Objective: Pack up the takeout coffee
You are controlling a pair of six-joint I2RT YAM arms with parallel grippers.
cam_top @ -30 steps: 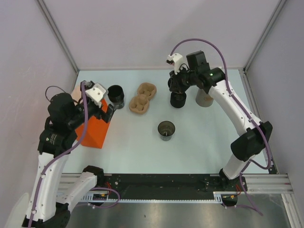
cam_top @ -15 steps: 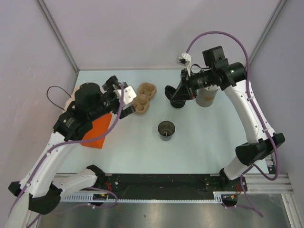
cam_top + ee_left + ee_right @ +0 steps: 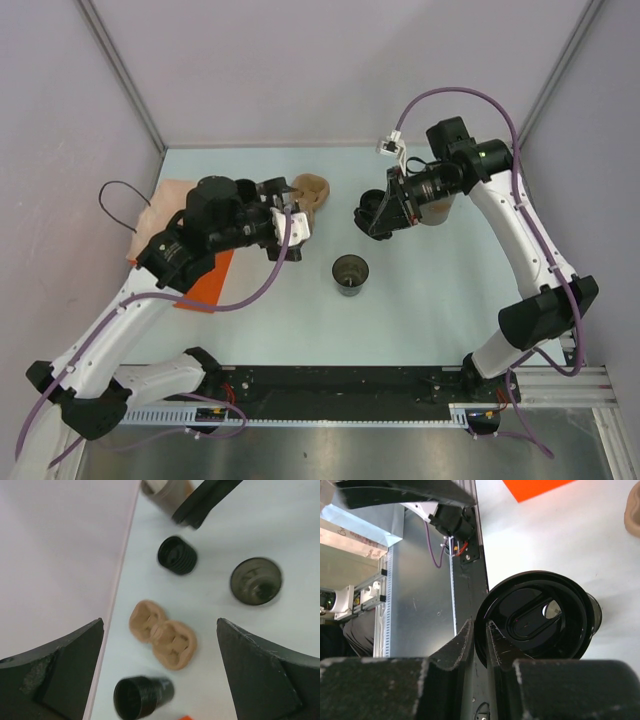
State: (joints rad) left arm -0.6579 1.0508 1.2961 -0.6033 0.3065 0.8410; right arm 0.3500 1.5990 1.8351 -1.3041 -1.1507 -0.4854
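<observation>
A black lid hangs tilted in my right gripper. In the right wrist view my right gripper is shut on the raised rim of the lid. The left wrist view shows a stack of black lids below the right fingers. My left gripper is open and empty above the brown pulp carrier. Its jaws stand wide apart around the carrier in the left wrist view. The orange paper bag lies at the left, mostly under my left arm.
A dark open cup stands mid-table, also in the left wrist view. A lidless black cup sits near the carrier, hidden under my left arm from above. The grey-brown cylinder stands behind my right gripper. Walls enclose three sides.
My left arm has swung right from the orange bag to above the carrier, and the bag is still where it was. My right gripper has taken a lid off the stack and tilted it up.
</observation>
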